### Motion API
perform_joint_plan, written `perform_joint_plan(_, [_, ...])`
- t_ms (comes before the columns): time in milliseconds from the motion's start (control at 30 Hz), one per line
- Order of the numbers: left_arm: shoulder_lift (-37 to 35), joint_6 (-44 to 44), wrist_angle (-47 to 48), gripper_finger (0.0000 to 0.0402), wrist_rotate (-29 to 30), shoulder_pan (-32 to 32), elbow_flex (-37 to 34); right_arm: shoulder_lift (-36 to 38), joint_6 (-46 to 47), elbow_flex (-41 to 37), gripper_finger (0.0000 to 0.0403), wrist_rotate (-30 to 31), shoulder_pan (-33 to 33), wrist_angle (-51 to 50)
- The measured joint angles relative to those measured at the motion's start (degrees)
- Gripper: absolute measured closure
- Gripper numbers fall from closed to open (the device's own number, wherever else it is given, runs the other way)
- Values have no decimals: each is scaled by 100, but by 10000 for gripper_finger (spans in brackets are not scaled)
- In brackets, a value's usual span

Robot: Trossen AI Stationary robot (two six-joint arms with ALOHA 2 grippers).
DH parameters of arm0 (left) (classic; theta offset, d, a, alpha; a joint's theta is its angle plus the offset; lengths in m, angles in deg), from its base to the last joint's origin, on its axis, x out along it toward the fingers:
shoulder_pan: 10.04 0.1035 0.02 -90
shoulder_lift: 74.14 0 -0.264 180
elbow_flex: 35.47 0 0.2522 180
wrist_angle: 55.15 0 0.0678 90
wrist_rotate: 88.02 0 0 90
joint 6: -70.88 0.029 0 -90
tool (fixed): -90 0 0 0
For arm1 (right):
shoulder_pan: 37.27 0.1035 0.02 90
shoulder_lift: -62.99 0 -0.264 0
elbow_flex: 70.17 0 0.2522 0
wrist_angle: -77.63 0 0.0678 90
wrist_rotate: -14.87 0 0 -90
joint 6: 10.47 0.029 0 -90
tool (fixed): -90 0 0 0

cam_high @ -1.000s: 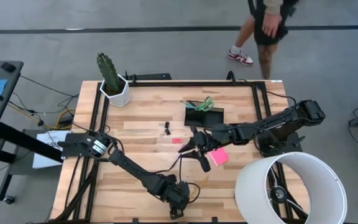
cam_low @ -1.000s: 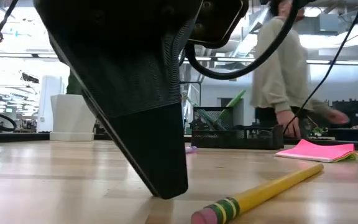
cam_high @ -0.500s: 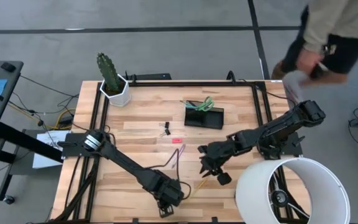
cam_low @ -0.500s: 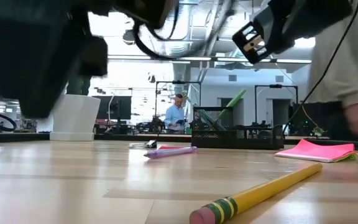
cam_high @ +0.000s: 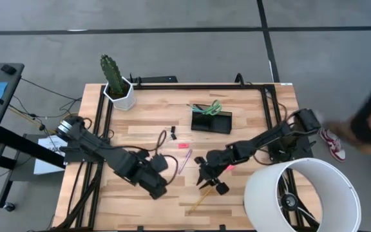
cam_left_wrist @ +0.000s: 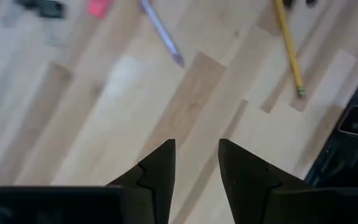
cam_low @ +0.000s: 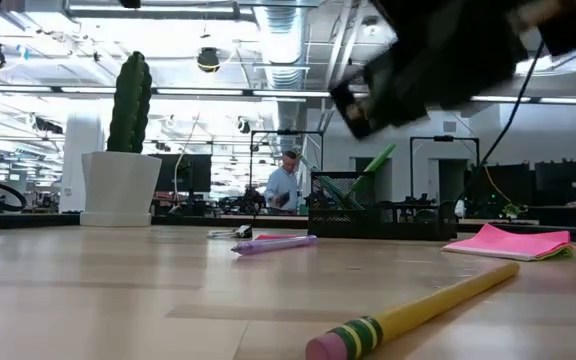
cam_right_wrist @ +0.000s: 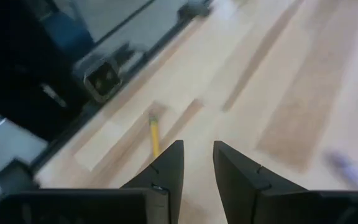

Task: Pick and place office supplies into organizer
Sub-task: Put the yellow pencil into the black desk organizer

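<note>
Here both tools hang empty above the table, fingers slightly parted: left tool at seven o'clock, right tool over the yellow pencil at five. The organizer sits at one, purple pen mid-table.

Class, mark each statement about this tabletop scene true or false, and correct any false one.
1. The yellow pencil lies on the table. True.
2. The left gripper holds the purple pen. False: its fingers are apart with nothing between them.
3. The cactus stands in a white pot. True.
4. The organizer is empty. False: green-handled scissors stick out of it.
</note>
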State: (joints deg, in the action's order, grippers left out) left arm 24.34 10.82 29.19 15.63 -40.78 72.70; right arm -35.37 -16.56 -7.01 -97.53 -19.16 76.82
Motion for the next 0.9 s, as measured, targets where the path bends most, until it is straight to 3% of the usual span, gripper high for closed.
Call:
perform_joint_plan(133, [-249,-220,385,288,120,-2,0,-559,-78,12,321,-110,134,652])
perform_joint_plan(367, [-293,-350,908,288,120,-2,0,-1268,-142,-11,321,-476,381,636])
perform_joint_plan(567, [-280,-291,1022,288,124,42,0,-1422,-355,11,321,-373,408,397])
perform_joint_plan(700, [-280,-130,1106,288,140,65,0,-1479,-833,13,321,45,409,230])
perform_joint_plan(900, [-278,-61,1273,288,169,92,0,-1892,-1234,38,321,46,272,706])
